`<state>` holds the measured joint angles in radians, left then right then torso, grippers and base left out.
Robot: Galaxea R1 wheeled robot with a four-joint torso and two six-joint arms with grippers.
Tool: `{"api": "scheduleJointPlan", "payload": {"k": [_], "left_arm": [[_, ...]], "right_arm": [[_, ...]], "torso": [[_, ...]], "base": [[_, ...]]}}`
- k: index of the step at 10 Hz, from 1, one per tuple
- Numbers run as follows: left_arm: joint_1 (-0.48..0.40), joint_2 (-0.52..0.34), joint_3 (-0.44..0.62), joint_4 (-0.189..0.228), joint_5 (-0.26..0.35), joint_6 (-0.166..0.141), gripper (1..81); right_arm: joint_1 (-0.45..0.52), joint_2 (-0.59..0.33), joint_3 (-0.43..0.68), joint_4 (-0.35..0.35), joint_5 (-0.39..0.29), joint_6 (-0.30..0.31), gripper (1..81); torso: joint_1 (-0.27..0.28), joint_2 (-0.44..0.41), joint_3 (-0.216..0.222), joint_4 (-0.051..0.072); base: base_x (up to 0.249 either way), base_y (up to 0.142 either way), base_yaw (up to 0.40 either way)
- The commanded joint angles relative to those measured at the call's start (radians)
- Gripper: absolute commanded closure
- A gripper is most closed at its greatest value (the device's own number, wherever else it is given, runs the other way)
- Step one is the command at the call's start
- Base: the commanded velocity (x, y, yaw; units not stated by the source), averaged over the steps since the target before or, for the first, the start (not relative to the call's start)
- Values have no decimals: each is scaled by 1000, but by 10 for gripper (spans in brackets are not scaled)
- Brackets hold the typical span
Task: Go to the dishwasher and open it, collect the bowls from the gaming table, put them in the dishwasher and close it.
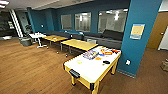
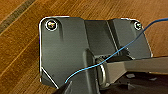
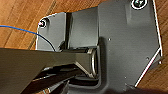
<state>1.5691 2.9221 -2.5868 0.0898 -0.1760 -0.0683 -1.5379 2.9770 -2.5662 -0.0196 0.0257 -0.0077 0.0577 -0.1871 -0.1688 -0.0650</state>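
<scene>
Grippers: we can't tell their state, both wrist views look down past our own dark plates onto the wood floor (image 2: 20,50), nothing held that we can see.

Head view: the gaming table (image 1: 87,68) sits ahead, slightly right, white top with yellow rim, just beside the teal pillar (image 1: 140,37). On it we make out a pale yellow-green bowl (image 1: 79,61) near the middle, an orange bowl (image 1: 98,58) further back and a black bowl (image 1: 106,62) toward the pillar side, all apart from each other. Colourful game boxes (image 1: 90,54) lie at the far end (not ours to collect). Plain yellow-wood tables (image 1: 78,44) stand behind.

Risk, as we judge it: the near table corner juts toward us, so a tight approach could clip it. The orange bowl lies near the boxes, so a sloppy reach could shove them.
</scene>
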Motion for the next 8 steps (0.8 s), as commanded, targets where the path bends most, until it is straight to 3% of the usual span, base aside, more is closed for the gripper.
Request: {"api": "scheduleJointPlan", "payload": {"k": [1, 8], "left_arm": [[-37, -9, 4, -4, 49, -1, 10], [-36, -10, 4, -4, 49, 1, 10]], "right_arm": [[46, -2, 8, -10, -53, -5, 10], [44, -2, 8, -11, -53, -5, 10]], "torso": [[0, 0, 0, 0], [0, 0, 0, 0]], "base": [[161, 60, 0], [159, 57, 0]]}}
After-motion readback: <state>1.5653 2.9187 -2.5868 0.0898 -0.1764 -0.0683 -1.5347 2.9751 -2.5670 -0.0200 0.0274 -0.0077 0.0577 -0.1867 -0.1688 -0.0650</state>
